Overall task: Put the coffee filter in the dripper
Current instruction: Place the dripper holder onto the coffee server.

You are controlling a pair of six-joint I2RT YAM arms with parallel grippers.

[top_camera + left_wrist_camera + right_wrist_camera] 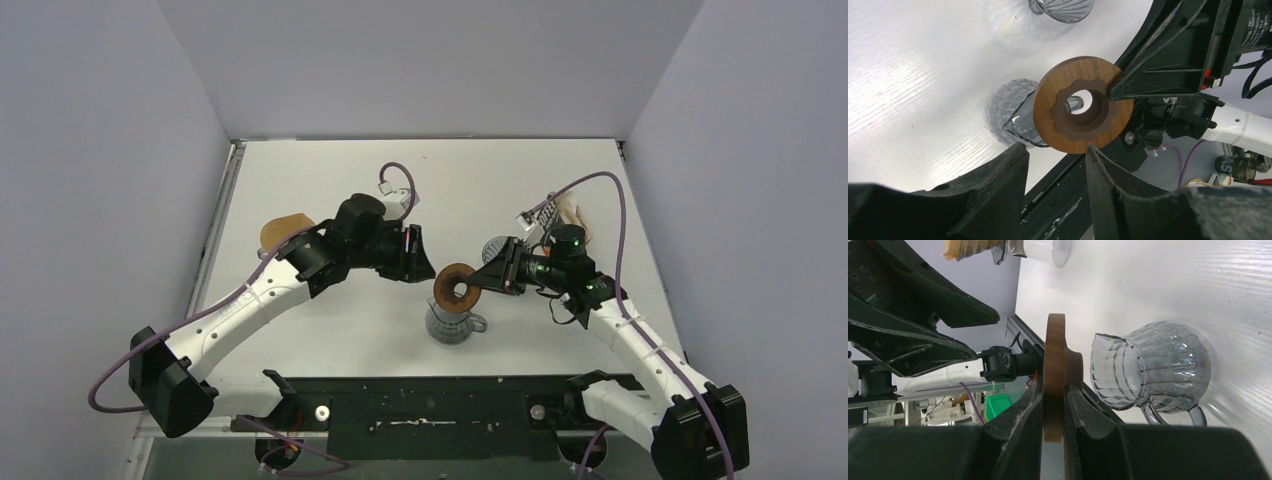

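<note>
Right pincer: your right gripper (pixel 1053 401) was clenched on the rim of the brown ring collar (pixel 1048 115). It held the ring in the air, from the ring's 3 o'clock in the top view.
Left pincer: your left gripper (pixel 1055 155) was released, with nothing between its fingers. It sat at the ring's 10 o'clock, close by.
Carafe: the glass carafe sat on the table at the ring's 6 o'clock, apart from the ring and wearing no collar.
Coffee filter: it was the tan cone at the left arm's 11 o'clock. A pale shape (pixel 574 212) lay at the right arm's 12 o'clock, too small to tell what it was.
Risk, slip: the grip was only on the ring's thin edge, so a jolt could have dropped it onto the carafe and knocked it over.
Risk, clash: both wrists crowded the ring, so a careless handover could have brought the fingers together.
</note>
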